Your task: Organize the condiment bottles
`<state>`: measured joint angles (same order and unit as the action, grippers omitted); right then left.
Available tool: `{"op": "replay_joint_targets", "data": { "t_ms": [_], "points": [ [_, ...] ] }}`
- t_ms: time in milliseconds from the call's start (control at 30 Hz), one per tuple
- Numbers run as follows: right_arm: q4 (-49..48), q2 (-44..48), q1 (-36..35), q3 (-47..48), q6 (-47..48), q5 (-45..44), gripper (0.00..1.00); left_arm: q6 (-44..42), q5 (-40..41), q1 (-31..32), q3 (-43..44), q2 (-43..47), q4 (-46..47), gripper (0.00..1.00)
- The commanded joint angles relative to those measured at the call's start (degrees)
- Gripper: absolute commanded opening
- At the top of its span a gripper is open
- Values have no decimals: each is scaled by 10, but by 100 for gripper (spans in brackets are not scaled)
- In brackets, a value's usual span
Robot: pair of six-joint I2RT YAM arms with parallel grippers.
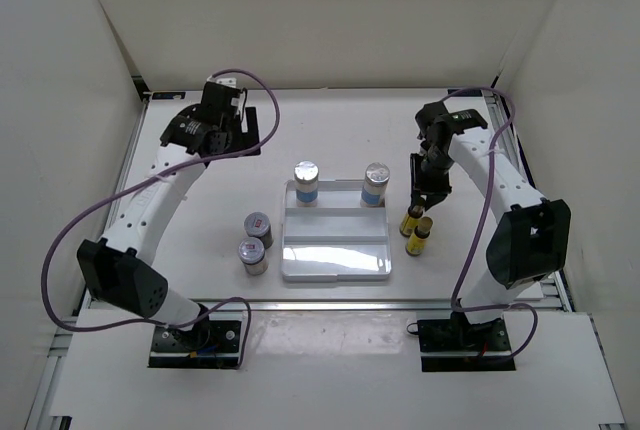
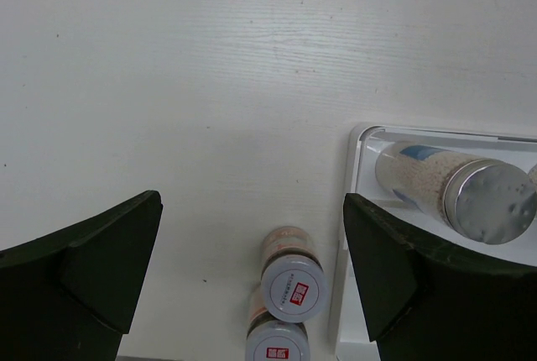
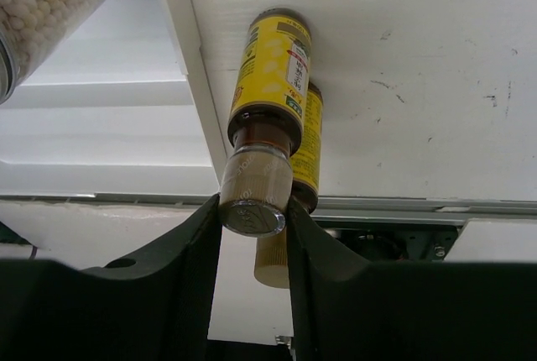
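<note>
Two pale shakers [image 1: 307, 182] [image 1: 375, 184] with silver caps stand on the back step of the white tray [image 1: 335, 268]. Two squat silver-lidded jars [image 1: 258, 227] [image 1: 252, 255] stand left of the tray. Two tiny yellow bottles [image 1: 410, 218] [image 1: 418, 238] stand right of it. My right gripper [image 1: 424, 196] is shut on the cap of the farther yellow bottle [image 3: 270, 75]; the other yellow bottle [image 3: 309, 147] is just in front of it. My left gripper [image 1: 240, 133] is open and empty at the back left, well away from the jars [image 2: 292, 281] [image 2: 277, 346] and the near shaker [image 2: 453, 189].
White walls close in the back and both sides of the table. The tray rim [image 3: 180, 34] runs close beside the held bottle. The table's front edge [image 3: 403, 206] is a short way past the yellow bottles. Purple cables loop off both arms.
</note>
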<state>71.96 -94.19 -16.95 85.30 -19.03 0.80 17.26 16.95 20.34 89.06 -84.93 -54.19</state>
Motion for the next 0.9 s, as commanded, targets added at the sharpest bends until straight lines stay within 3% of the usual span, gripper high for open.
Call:
{"op": "replay_joint_targets", "data": {
  "t_ms": [0,67,167,300,500,633,867],
  "points": [
    [12,-3,1,34,7,-8,16,38,9,-2,-23,48,-17,100],
    [22,-3,-6,49,7,-16,4,62,9,-2,-34,66,-25,100],
    [49,-3,-22,90,2,-46,0,111,26,-2,-71,99,-25,100],
    [93,-3,-55,166,2,-100,0,117,45,-2,-77,112,-25,100],
    [100,16,-89,203,2,-106,0,129,66,-2,-71,112,-62,100],
    [82,38,-120,194,-8,-129,0,141,58,-2,-85,126,-80,100],
    [-33,130,-149,73,-20,-115,0,187,10,39,-120,154,-80,100]
  ]
}}
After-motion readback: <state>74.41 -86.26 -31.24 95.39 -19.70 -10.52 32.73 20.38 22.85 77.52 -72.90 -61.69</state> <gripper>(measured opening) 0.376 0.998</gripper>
